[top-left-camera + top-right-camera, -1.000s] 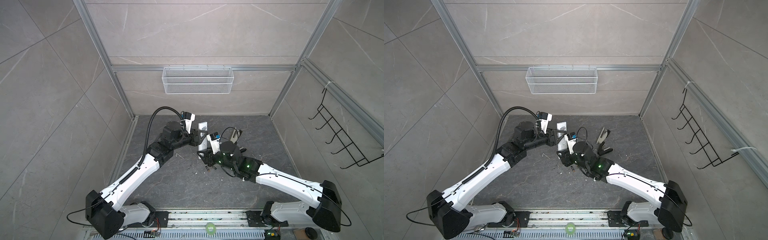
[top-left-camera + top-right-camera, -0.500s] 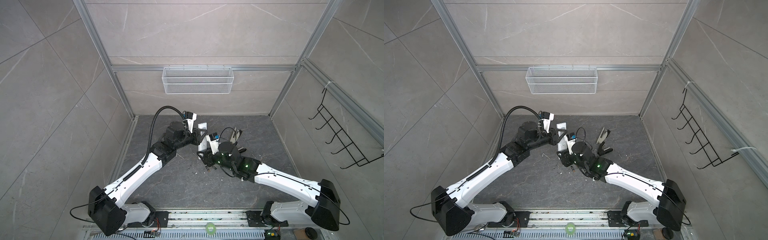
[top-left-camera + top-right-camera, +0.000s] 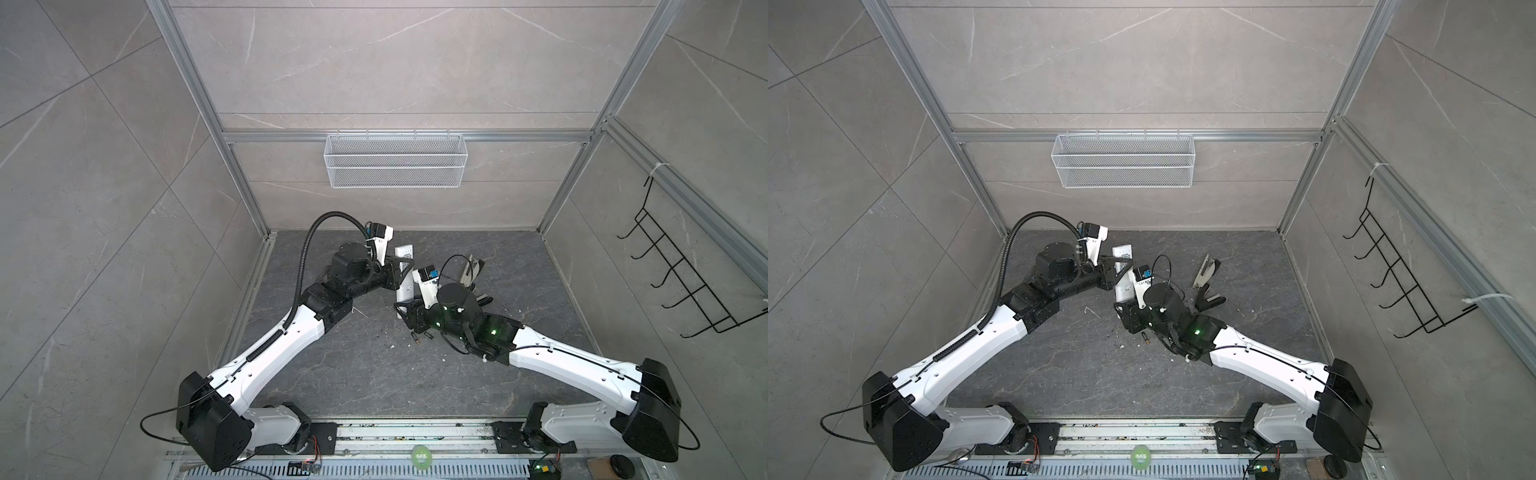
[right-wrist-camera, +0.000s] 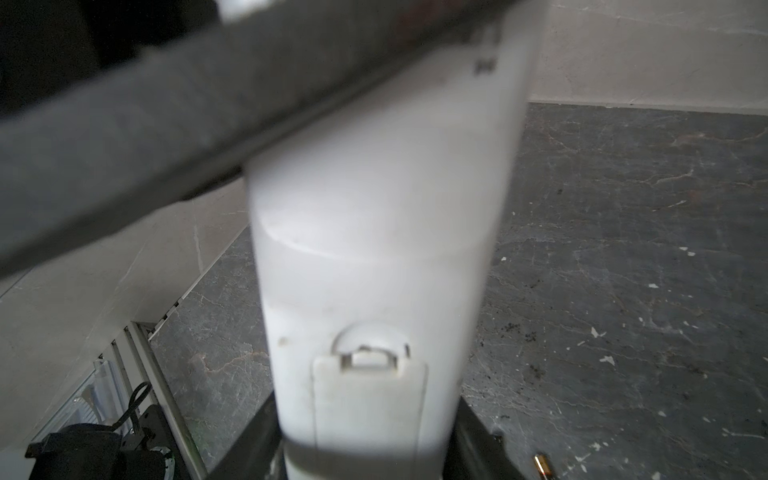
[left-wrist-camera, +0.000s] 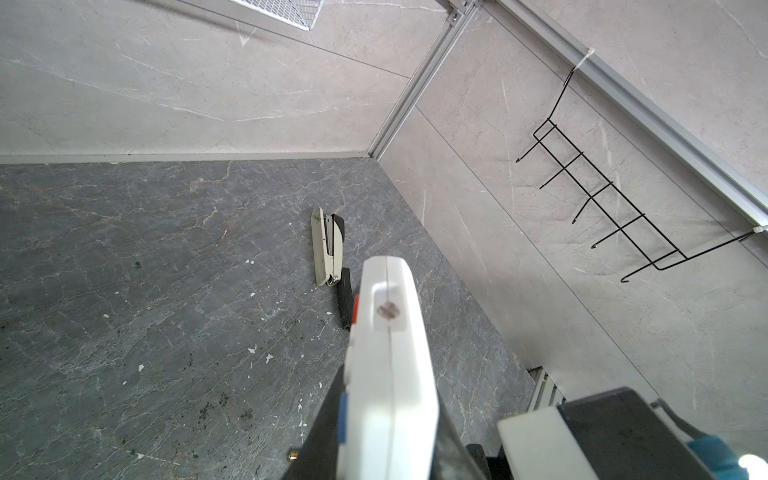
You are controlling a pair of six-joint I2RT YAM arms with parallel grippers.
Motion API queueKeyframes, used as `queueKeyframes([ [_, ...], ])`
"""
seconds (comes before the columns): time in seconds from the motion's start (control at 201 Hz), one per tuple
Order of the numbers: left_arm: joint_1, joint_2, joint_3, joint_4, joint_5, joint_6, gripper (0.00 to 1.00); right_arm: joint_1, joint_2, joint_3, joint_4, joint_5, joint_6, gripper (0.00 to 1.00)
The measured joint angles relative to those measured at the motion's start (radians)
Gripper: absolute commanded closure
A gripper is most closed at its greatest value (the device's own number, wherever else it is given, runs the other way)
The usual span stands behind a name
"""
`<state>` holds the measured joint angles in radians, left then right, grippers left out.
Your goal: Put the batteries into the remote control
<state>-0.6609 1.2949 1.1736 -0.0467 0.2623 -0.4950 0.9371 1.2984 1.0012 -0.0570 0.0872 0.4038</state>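
Left wrist view shows your left gripper [image 5: 386,453] clenched on the remote control [image 5: 388,332] at lower centre, but whether the right gripper [image 4: 361,461] grips its other end is unclear, so a one-sided hold could let it twist or slip.

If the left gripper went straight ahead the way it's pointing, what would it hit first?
Probably the right arm's camera, just past the remote that the left gripper is shut on; the stapler lies farther along. Depth is unclear.
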Motion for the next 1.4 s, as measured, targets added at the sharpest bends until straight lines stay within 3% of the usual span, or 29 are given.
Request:
queueKeyframes([
  [0.095,0.001,0.0,0.0,-0.013,0.01,-0.014,1.0,0.002,-0.024,0.0,-0.011,-0.015,-0.056,0.09],
  [0.219,0.018,-0.006,0.0,-0.049,0.035,-0.023,1.0,0.004,-0.097,0.0,-0.056,-0.028,-0.139,0.01],
  [0.523,0.135,-0.05,0.004,-0.137,0.201,-0.059,1.0,0.005,-0.242,0.072,-0.213,-0.175,-0.429,0.01],
  [0.836,0.17,-0.071,0.006,-0.243,0.37,-0.053,1.0,0.007,-0.172,0.292,-0.422,-0.341,-0.713,0.01],
  [1.13,0.184,-0.106,0.006,-0.275,0.452,-0.036,1.0,0.034,-0.018,0.409,-0.547,-0.364,-0.834,0.04],
  [1.404,0.184,-0.106,0.006,-0.276,0.484,-0.036,1.0,0.068,0.021,0.446,-0.583,-0.351,-0.88,0.09],
])
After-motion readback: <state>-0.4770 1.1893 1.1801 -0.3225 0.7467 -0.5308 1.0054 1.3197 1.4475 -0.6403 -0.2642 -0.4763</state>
